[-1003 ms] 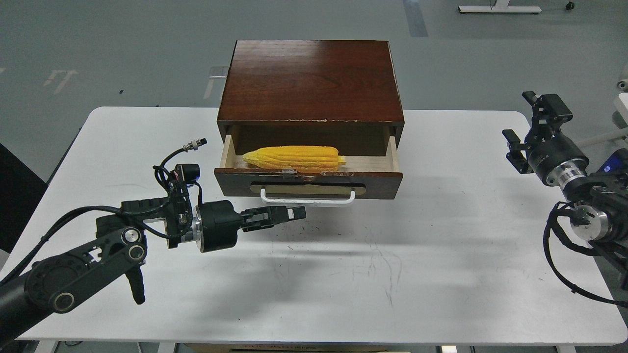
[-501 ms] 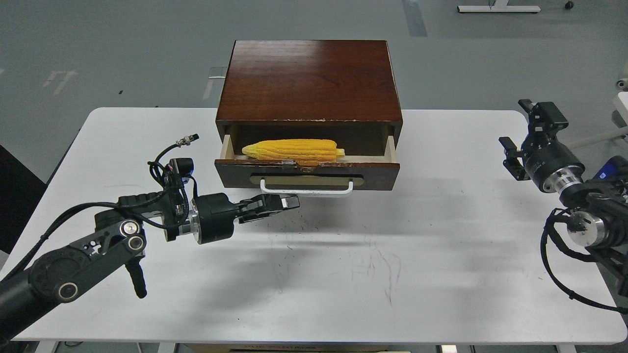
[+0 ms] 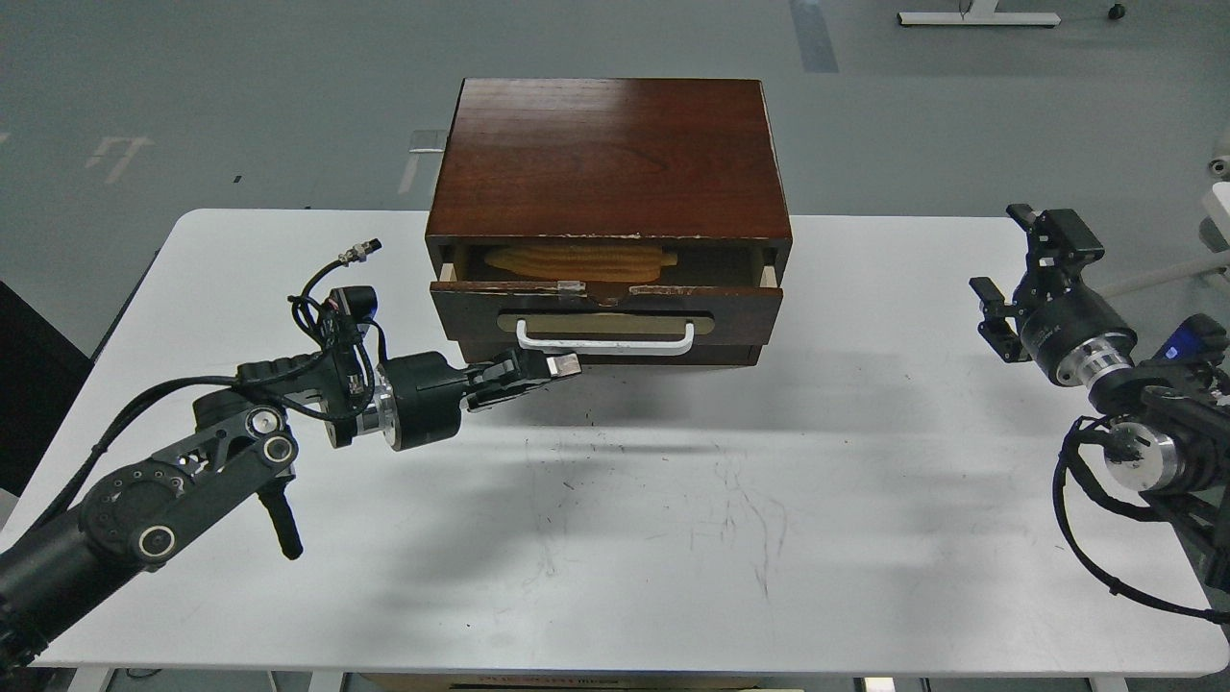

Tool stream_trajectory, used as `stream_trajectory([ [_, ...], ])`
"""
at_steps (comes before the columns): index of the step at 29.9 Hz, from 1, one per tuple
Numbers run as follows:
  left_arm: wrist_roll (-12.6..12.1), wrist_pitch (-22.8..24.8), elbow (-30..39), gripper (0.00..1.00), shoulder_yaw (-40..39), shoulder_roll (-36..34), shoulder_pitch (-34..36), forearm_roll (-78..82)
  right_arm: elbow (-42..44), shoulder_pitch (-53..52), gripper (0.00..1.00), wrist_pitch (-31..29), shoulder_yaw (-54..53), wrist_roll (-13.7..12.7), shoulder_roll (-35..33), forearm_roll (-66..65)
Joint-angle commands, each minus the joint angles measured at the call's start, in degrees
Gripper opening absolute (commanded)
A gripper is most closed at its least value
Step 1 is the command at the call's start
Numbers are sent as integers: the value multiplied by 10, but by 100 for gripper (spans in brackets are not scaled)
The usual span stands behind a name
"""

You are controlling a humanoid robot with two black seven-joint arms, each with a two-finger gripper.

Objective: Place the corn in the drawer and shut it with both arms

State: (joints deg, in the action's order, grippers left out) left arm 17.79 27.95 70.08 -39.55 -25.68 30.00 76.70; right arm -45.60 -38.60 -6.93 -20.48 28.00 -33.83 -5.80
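A robotics lab or test room. A plain white counter (image 3: 673,538), scuffed with dark marks, stands on a bare grey floor (image 3: 240,106) with faint painted markings. The white wheeled base of other equipment (image 3: 978,16) shows at the far edge.

1. The drawer (image 3: 607,306) sits much further into the cabinet (image 3: 609,159) than a second ago; only a narrow gap remains.
2. The corn (image 3: 575,259) now lies shadowed under the cabinet top.
3. The left gripper (image 3: 553,367) has advanced, its closed tips just below the handle (image 3: 605,337).
4. The right gripper (image 3: 1020,272) has edged inward.
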Motion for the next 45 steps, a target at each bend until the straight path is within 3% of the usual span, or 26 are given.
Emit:
stream_trajectory([
  [1, -13, 0, -13, 0, 3, 2, 9, -11, 0, 1, 99, 0, 0, 0, 0, 0],
  [3, -29, -3, -18, 0, 1, 4, 10, -24, 0, 2, 99, 0, 0, 0, 0, 0],
  [7, -36, -11, -28, 0, 3, 13, 17, -53, 0, 5, 99, 0, 0, 0, 0, 0],
  [24, -41, -9, -86, 0, 10, 15, 66, -91, -1, 12, 99, -1, 0, 0, 0, 0],
  [45, -40, 0, -122, 0, 13, 30, 81, -106, -1, 13, 99, -1, -1, 0, -1, 0],
])
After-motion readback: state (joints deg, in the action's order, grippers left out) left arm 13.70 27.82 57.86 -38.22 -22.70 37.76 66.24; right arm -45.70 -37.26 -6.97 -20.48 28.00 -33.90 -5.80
